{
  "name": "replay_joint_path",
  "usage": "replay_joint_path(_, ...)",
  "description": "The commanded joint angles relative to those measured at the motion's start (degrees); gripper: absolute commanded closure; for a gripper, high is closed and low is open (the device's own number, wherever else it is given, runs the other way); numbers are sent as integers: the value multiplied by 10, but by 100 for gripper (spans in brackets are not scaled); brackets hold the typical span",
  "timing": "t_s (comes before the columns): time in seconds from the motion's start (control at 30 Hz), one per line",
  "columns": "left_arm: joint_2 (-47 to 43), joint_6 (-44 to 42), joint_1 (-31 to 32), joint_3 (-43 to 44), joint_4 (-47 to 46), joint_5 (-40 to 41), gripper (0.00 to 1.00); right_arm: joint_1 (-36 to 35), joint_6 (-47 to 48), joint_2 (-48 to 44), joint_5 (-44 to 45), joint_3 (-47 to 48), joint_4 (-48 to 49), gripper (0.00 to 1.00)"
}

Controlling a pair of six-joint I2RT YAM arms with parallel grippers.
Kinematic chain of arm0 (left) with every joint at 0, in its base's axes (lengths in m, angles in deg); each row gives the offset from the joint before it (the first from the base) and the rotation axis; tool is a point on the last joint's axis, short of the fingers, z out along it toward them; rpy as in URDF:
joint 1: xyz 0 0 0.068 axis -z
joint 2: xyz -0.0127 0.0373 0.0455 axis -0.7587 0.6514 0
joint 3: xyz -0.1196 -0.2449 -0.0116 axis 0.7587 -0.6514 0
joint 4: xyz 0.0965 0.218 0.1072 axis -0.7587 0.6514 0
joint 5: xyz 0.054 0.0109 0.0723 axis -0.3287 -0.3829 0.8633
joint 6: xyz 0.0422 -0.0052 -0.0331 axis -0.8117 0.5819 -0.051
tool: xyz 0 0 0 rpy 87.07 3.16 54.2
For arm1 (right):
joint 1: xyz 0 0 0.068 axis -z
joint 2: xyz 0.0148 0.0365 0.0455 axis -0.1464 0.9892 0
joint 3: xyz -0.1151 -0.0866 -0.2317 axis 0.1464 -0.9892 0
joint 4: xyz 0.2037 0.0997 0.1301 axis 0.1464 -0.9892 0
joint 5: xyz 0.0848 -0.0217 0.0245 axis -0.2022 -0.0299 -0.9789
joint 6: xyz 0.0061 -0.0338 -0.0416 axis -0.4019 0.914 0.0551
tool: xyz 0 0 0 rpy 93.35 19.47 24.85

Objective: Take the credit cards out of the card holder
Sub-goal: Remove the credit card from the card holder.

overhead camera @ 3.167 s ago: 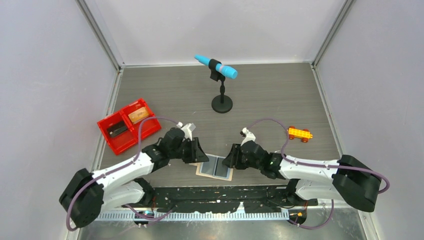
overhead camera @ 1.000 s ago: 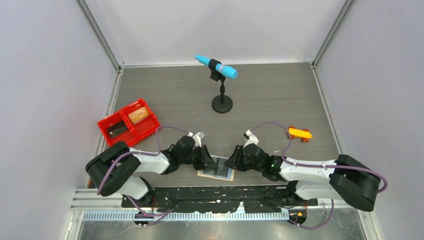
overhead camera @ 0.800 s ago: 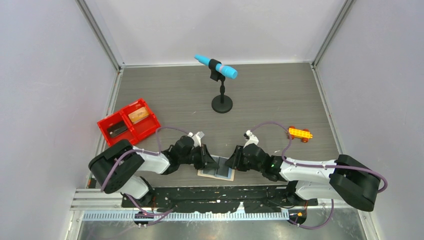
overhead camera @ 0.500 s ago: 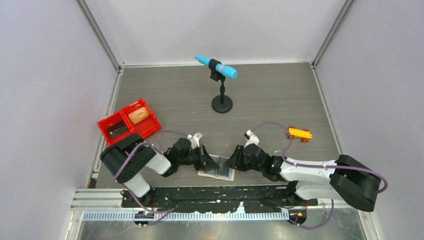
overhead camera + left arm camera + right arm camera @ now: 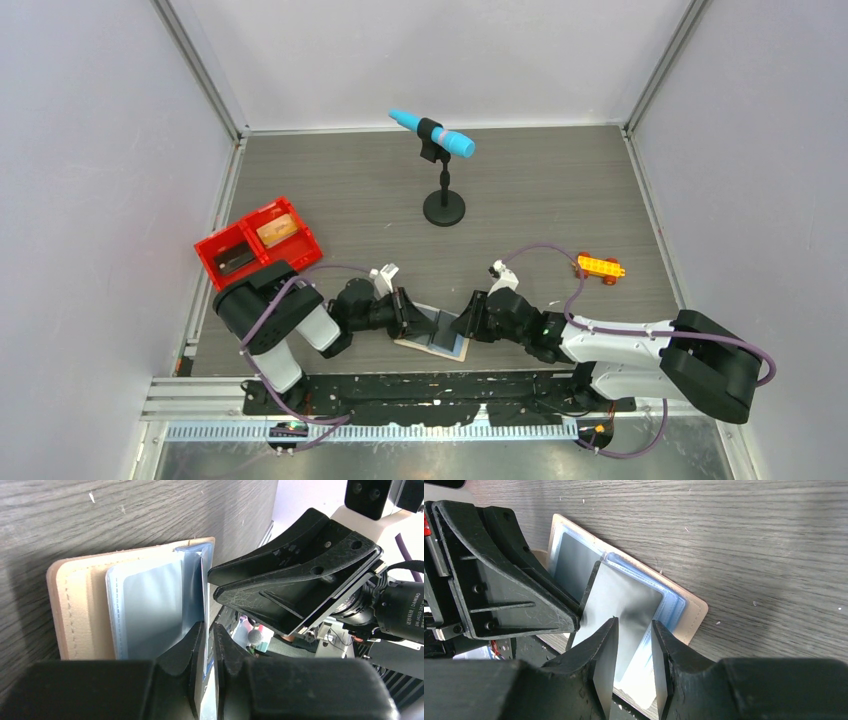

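The tan card holder [image 5: 432, 338] lies open at the near table edge between both grippers, its leather [image 5: 75, 605] showing around the blue-grey sleeves [image 5: 150, 602]. My left gripper [image 5: 209, 628] is nearly shut around the thin edge of one raised sleeve page, not yet pinching it. That grey page [image 5: 624, 602] stands tilted up off the holder [image 5: 689, 615]. Whether a card is inside it I cannot tell. My right gripper [image 5: 634, 630] is open, its fingers both on the same side of the raised page without pinching it. A tan-orange credit card [image 5: 280, 228] and a dark one [image 5: 234, 260] lie in the red tray [image 5: 262, 262].
A black stand with a blue microphone [image 5: 443, 165] rises at mid-table. An orange-yellow toy brick car [image 5: 599, 267] sits to the right of my right arm. The red tray stands against the left wall. The table's metal front rail runs just below the holder.
My left arm has folded in, its elbow swinging right toward the holder while the gripper stayed at the sleeves. The sleeve page now stands raised. The right arm has not moved.
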Motion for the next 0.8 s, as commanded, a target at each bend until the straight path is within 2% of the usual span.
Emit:
replay_joint_path(0.0, -2, -3, -7, -6, -54, -4, 87, -3, 6, -9, 18, -3, -12, 62)
replay_joint_path(0.17, -1, -3, -9, -9, -55, -3, 88, -3, 8, -8, 19, -3, -13, 62)
replay_joint_path(0.47, -3, -5, -9, -10, -52, -5, 83, -3, 10, -10, 21, -2, -16, 62)
replay_joint_path(0.67, -1, -5, -9, -10, -54, -8, 93, -3, 12, -13, 23, -2, -19, 62)
replay_joint_path(0.77, -2, -6, -9, -10, -54, -8, 94, -3, 12, -11, 22, -1, -19, 62)
